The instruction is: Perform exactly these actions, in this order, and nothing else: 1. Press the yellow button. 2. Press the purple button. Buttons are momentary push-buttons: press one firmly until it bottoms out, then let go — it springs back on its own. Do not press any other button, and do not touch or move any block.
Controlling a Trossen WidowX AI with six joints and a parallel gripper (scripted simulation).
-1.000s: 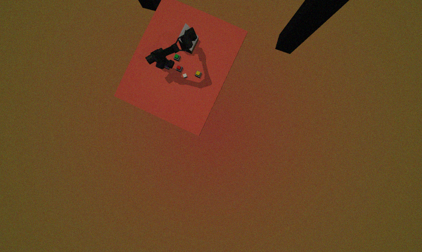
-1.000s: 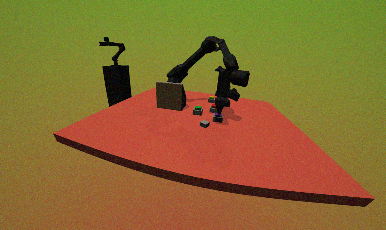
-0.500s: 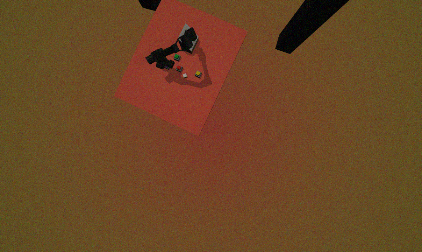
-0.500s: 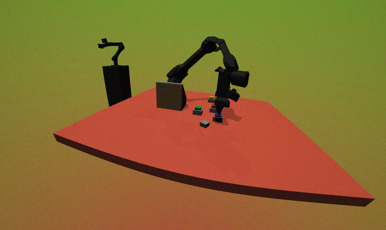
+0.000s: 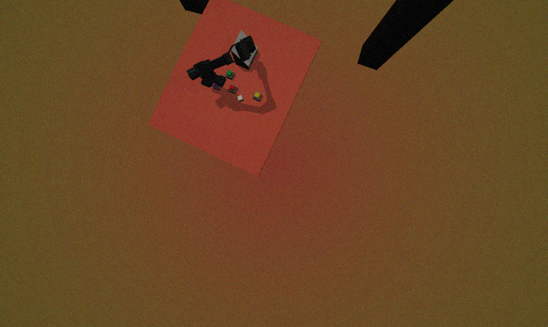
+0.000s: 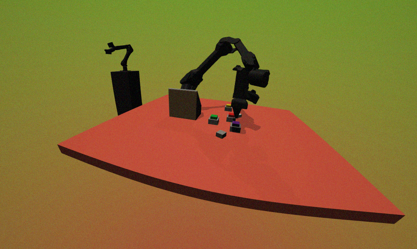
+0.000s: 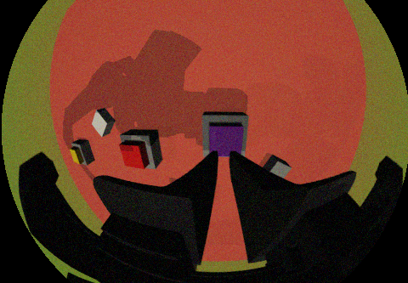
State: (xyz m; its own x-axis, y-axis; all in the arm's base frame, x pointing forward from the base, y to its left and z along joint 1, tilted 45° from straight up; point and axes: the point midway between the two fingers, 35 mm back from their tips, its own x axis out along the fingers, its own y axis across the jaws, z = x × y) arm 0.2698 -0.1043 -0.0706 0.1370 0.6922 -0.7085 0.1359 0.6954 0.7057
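Note:
The purple button (image 6: pixel 236 123) sits on its grey base on the red mat, also in the top view (image 5: pixel 216 85) and the wrist view (image 7: pixel 226 137). My gripper (image 6: pixel 237 115) points straight down and hangs a little above the purple button, not touching it. In the wrist view the fingertips are nearly together with only a thin gap and nothing between them. The yellow button (image 5: pixel 257 95) (image 6: pixel 228 105) stands apart, farther along the mat, at the left edge of the wrist view (image 7: pixel 76 154).
A red button (image 5: pixel 232 87) and a green button (image 5: pixel 229 73) stand close by. A white block (image 5: pixel 239 97) lies between the red and yellow buttons. A grey block (image 6: pixel 221 133) lies next to the purple button. The arm's grey base box (image 6: pixel 184 103) and a black pillar (image 6: pixel 126 91) stand behind.

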